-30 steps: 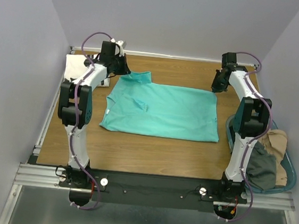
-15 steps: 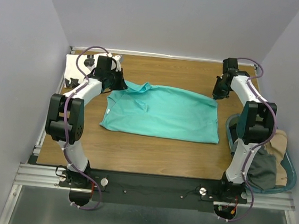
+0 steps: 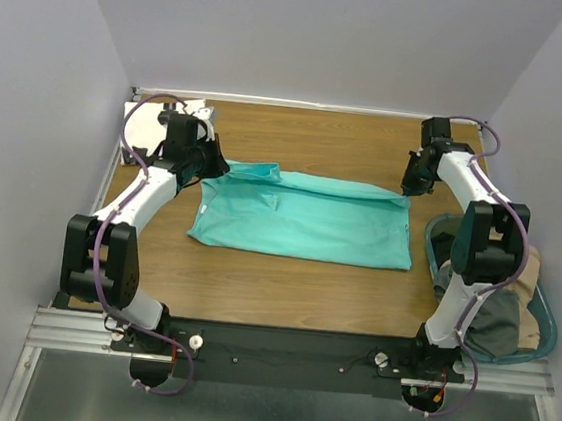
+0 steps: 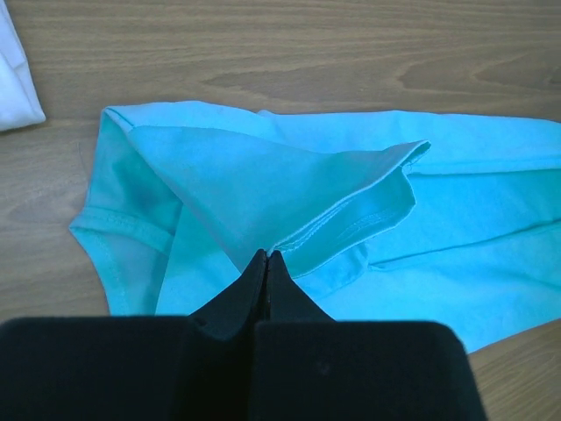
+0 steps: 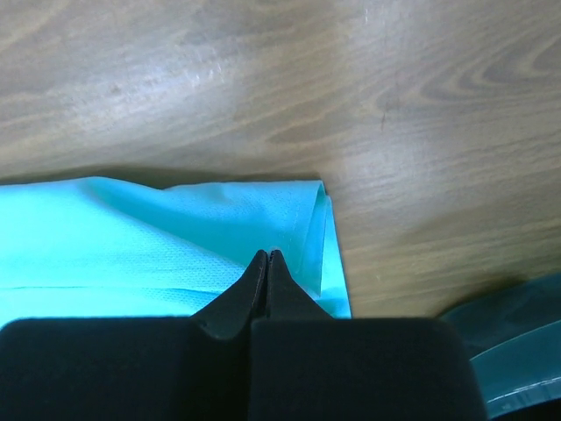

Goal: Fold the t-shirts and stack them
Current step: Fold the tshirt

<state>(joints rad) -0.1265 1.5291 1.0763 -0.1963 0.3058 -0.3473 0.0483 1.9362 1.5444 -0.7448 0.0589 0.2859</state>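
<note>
Both arms have drawn back toward the near side over the last second, and the far edge of the turquoise shirt (image 3: 300, 223) has come with them. It reached further up the worktop (image 3: 283, 291) before; now that edge is lifted and rolled forward as a narrow band along the top of the cloth. The sleeve that poked out at the far left has been pulled in over the body.

The left tool (image 3: 220, 167) has its fingers pressed together on the cloth at the far left. From the left wrist you can see the tool (image 4: 266, 254) clamped on a fold of the shirt (image 4: 263, 175), right by a stitched hem, with a triangular flap raised ahead of it. The right tool (image 3: 411, 186) is likewise pinched on the far right corner. In its wrist view the tips (image 5: 267, 254) meet on the shirt (image 5: 131, 237) just inside the corner edge.

The rest of the shirt lies flat mid-worktop, spread left to right. A white shirt (image 3: 145, 121) sits at the far left corner, apart from the turquoise one. To the right, off the worktop's edge, a teal basket (image 3: 538, 348) holds tan and grey clothes (image 3: 496, 319).
</note>
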